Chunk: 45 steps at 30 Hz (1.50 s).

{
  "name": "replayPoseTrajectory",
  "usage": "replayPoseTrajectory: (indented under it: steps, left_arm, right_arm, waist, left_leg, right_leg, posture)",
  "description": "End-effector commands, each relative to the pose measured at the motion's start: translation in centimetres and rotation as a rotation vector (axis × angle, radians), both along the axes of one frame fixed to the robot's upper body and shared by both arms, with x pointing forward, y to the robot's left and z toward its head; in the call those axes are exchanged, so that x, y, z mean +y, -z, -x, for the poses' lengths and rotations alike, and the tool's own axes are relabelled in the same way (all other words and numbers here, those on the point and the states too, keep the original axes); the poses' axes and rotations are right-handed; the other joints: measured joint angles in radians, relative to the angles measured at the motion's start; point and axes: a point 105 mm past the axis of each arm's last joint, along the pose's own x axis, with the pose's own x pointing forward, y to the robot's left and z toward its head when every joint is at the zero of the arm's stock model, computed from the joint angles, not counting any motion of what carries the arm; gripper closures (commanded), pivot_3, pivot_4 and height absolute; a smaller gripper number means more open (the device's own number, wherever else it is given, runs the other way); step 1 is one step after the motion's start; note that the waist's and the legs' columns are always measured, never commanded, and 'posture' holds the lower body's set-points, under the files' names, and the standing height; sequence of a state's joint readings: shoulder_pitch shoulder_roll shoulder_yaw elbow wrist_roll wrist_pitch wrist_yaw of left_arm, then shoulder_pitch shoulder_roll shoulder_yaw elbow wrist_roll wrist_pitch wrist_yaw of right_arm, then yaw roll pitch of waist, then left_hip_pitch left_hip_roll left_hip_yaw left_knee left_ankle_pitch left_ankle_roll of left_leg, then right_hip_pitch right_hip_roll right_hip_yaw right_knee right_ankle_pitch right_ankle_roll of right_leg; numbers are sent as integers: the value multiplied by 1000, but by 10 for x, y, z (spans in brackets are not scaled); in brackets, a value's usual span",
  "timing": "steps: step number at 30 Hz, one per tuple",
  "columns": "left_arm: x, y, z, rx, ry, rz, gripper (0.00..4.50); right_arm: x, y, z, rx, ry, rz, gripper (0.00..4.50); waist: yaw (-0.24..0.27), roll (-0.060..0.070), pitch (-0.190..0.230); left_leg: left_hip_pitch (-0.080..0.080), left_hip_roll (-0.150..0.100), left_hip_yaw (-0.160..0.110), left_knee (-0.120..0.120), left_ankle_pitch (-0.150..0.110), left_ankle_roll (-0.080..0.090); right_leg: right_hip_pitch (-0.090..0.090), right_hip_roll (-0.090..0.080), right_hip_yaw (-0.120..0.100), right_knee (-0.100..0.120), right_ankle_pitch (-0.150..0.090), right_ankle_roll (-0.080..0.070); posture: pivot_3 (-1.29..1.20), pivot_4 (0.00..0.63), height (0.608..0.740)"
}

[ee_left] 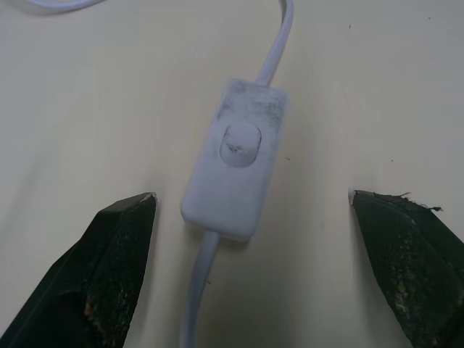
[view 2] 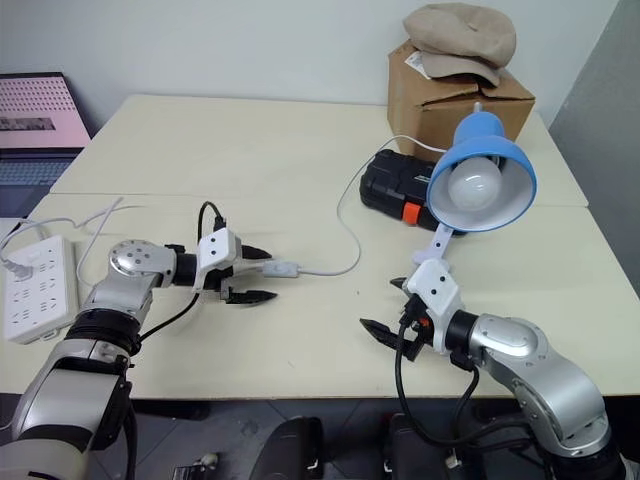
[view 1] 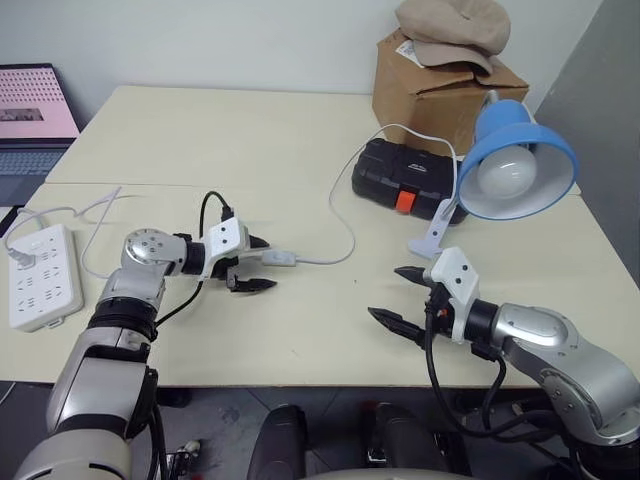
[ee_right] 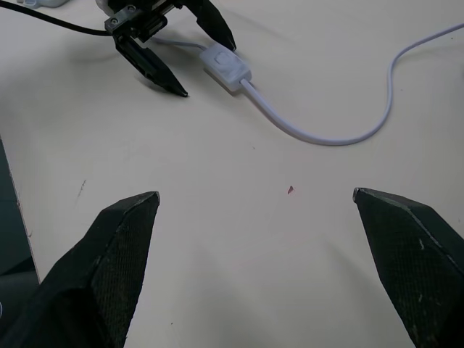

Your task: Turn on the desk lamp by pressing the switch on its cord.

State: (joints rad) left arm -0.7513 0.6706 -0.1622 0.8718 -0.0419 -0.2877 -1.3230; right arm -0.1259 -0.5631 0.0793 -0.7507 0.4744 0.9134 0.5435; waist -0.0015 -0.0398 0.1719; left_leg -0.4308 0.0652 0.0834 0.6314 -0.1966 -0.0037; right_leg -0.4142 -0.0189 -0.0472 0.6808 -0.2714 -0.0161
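The switch [ee_left: 235, 168] lies flat on the cream worktop [view 1: 250, 140], toward its front, inline on the thin white cord [view 1: 345, 225]. The left gripper [view 1: 256, 264] straddles the near end of the switch, jaws apart, one finger on each side and neither touching it. From the switch the cord loops back past a black case [view 1: 405, 178] to the desk lamp [view 1: 512, 160], whose blue shade and white bulb face forward at the right edge. Behind the lamp stands a cardboard box [view 1: 440, 85] with a tan cap [view 1: 455, 30] on top. The right gripper [view 1: 395, 298], jaws wide apart and empty, hovers well right of the switch. A white power strip [view 1: 42, 278] lies at the far left, and a laptop [view 1: 32, 115] sits behind it.
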Motion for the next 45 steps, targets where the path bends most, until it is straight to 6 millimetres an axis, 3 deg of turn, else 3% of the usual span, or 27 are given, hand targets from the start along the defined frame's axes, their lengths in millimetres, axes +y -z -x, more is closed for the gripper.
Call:
replayPoseTrajectory:
  steps: [1,12,14,19,25,29,31,33,37,45]
  left_arm:
    - [-4,-8,-4,-21,22,7,746]
    - [-10,-7,-3,-23,55,7,3162]
    - [-10,-7,2,-13,79,5,3360]
    - [-12,-9,17,38,137,14,3384]
    - [-34,-30,23,55,81,142,3384]
    - [-58,-49,19,-1,-4,213,3385]
    - [-89,-64,22,23,-56,306,3385]
    - [-103,-69,25,57,-97,341,3386]
    - [-114,-67,31,146,-143,360,3389]
    - [-112,-59,34,202,-209,344,3392]
  right_arm:
    - [0,-11,3,-40,-5,-10,0]
    - [-1,-12,2,-37,-4,-7,0]
    - [-2,-11,2,-34,0,-9,0]
    - [-4,-12,1,-18,17,-37,0]
    - [-3,-14,13,89,22,-181,0]
    - [-1,-15,17,145,63,-292,0]
    - [15,-8,15,241,103,-434,0]
    - [26,-8,10,302,136,-542,0]
    - [42,-7,-13,450,219,-704,0]
    - [63,-20,-38,571,261,-871,0]
  waist:
    - [0,0,0]
    - [0,0,0]
    - [0,0,0]
    - [-1,0,0]
    - [0,0,0]
    - [1,0,0]
    - [-1,0,0]
    - [-1,0,0]
    - [-13,1,0]
    - [-19,1,0]
  left_leg:
    - [0,0,0,0,0,0]
    - [0,0,0,1,0,0]
    - [0,0,0,1,0,0]
    - [0,0,0,1,0,0]
    - [0,1,-1,1,0,0]
    - [0,1,-2,2,0,0]
    - [1,0,-2,4,0,1]
    - [2,1,-3,5,1,2]
    - [3,1,-2,5,1,2]
    - [4,0,-1,5,2,2]
  right_leg:
    - [0,0,0,0,0,0]
    - [0,0,0,0,0,1]
    - [0,0,0,0,0,1]
    - [0,0,0,0,0,1]
    - [1,0,0,1,0,1]
    - [3,0,0,1,1,1]
    - [4,-1,0,1,2,3]
    - [5,-1,0,1,3,4]
    - [5,0,2,2,4,4]
    - [6,-1,4,1,5,4]
  posture:
    - [0,150,740]
    - [0,150,740]
    - [0,150,740]
    - [0,150,740]
    - [0,150,740]
    - [0,150,740]
    - [0,150,740]
    - [0,150,740]
    - [0,150,740]
    - [0,150,740]
